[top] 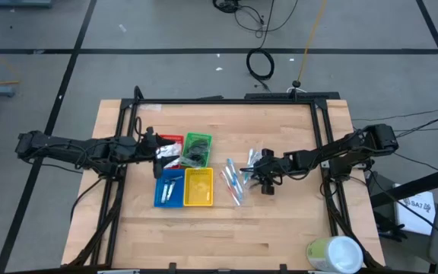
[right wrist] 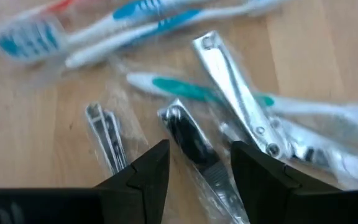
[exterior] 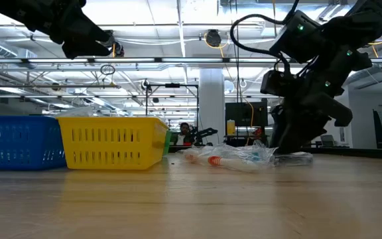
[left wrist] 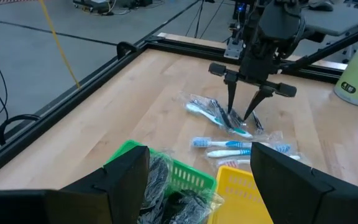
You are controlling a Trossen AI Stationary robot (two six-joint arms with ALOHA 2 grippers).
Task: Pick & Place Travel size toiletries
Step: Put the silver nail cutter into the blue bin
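Note:
The toiletries are toothbrushes and metal nail clippers in clear packets, lying in a loose pile [top: 236,181] on the table right of the trays. My right gripper [right wrist: 199,165] points down over the pile's right part, open. Its fingers stand on either side of a dark-handled nail clipper [right wrist: 194,149], and no touch shows. A longer silver clipper [right wrist: 235,93] and a teal toothbrush [right wrist: 185,88] lie just beyond it. My left gripper [left wrist: 201,180] hangs open and holds nothing, above the red tray [top: 172,141] and green tray [top: 198,148].
Blue tray [top: 169,189] and yellow tray [top: 198,188] sit nearer than the red and green ones. The green tray holds dark bagged items [left wrist: 166,186]. A large pale green and white cylinder [top: 333,253] lies at the table's near right corner. Bare wood lies near of the trays.

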